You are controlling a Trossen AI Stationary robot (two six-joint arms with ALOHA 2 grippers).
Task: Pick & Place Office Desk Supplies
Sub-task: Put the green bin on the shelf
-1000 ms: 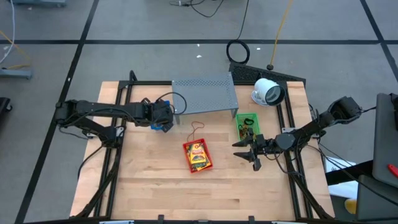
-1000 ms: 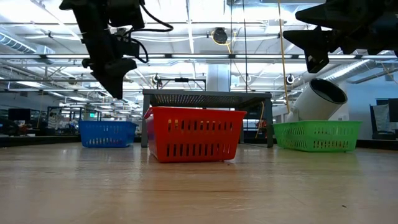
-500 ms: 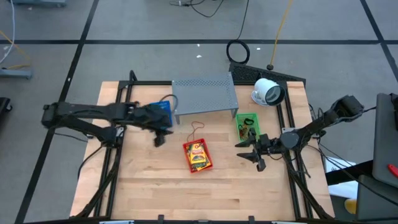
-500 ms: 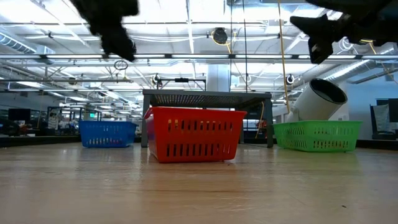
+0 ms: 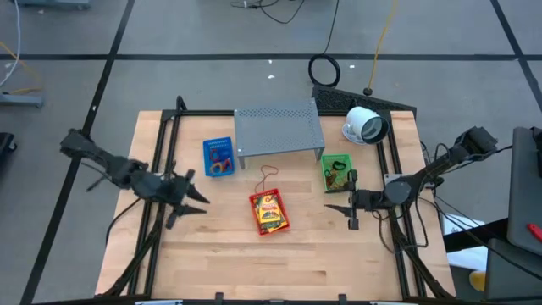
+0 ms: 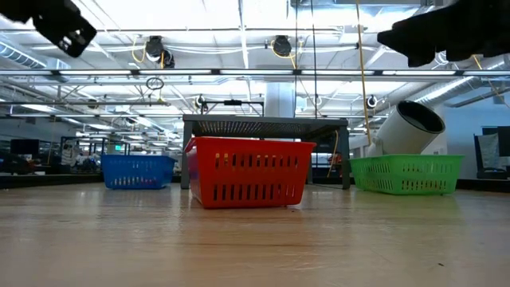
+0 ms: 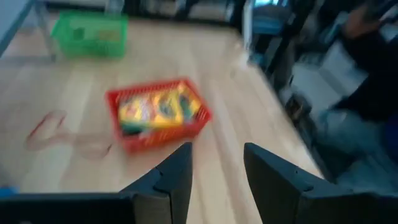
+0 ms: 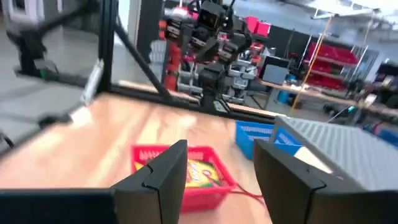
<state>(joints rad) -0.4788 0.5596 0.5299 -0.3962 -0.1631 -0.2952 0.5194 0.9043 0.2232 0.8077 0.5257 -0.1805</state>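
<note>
Wooden counter (image 5: pixel 254 254) inside a black frame, grey tiled floor around it; low view looks into a big hall with ceiling lights and racks

Grey perforated shelf (image 5: pixel 278 129) at the far edge, white round device (image 5: pixel 364 125) beside it

Three baskets hold the supplies: red basket (image 5: pixel 268 212) mid-counter with yellow packets, about midway between both sets of fingers; blue basket (image 5: pixel 218 156) beyond and inboard of the left fingers; green basket (image 5: pixel 336 172) just beyond the right fingers, dark bits inside that I can't make out

Red rubber-band loop (image 5: pixel 268 176) loose on the counter, just past the red basket on the shelf side

Left gripper (image 5: pixel 188 200) raised over the left edge of the counter, fingers partly open, nothing in them. Right gripper (image 5: pixel 351 206) raised near the right edge, fingers narrowly parted, also empty

Risks as I judge them:
- loop is thin and flat on wood, fingers could close over it and come up empty or flick it away
- loop lies close to the red basket, a low approach could nudge the basket
- both arms reaching the middle at once could clash

Left wrist view is blurred, so no fine detail from it
</note>
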